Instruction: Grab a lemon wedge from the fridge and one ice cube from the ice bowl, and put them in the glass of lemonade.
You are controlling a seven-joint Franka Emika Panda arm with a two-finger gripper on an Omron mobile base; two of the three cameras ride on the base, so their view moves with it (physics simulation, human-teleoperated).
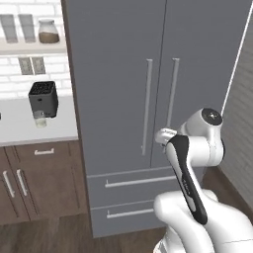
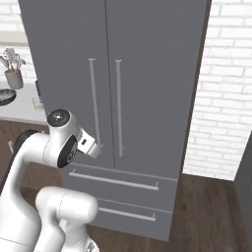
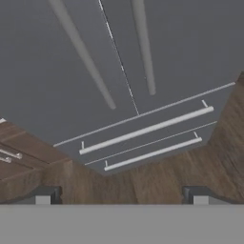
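Observation:
The grey two-door fridge point(image 1: 118, 74) stands straight ahead with both doors and both drawers shut, so the lemon wedge is hidden. My gripper point(image 3: 121, 196) hangs open and empty in front of the lower doors, tilted down toward the drawers point(image 3: 143, 131). Its fingertips point(image 3: 43, 195) stand far apart. In the base views my hand point(image 2: 92, 146) sits just short of the long door handles point(image 2: 93, 103). The small pale glass of lemonade point(image 1: 39, 119) stands on the white counter, in front of the black toaster point(image 1: 43, 98). The dark ice bowl point(image 2: 6, 97) shows at the far left edge.
Brown wooden cabinets point(image 1: 34, 183) sit under the counter point(image 1: 20, 126) left of the fridge. A shelf point(image 1: 29, 48) with jars hangs above it. A grey utensil cup point(image 2: 14, 78) stands by the bowl. A white brick wall point(image 2: 224, 98) rises right of the fridge, over wooden floor point(image 2: 206, 211).

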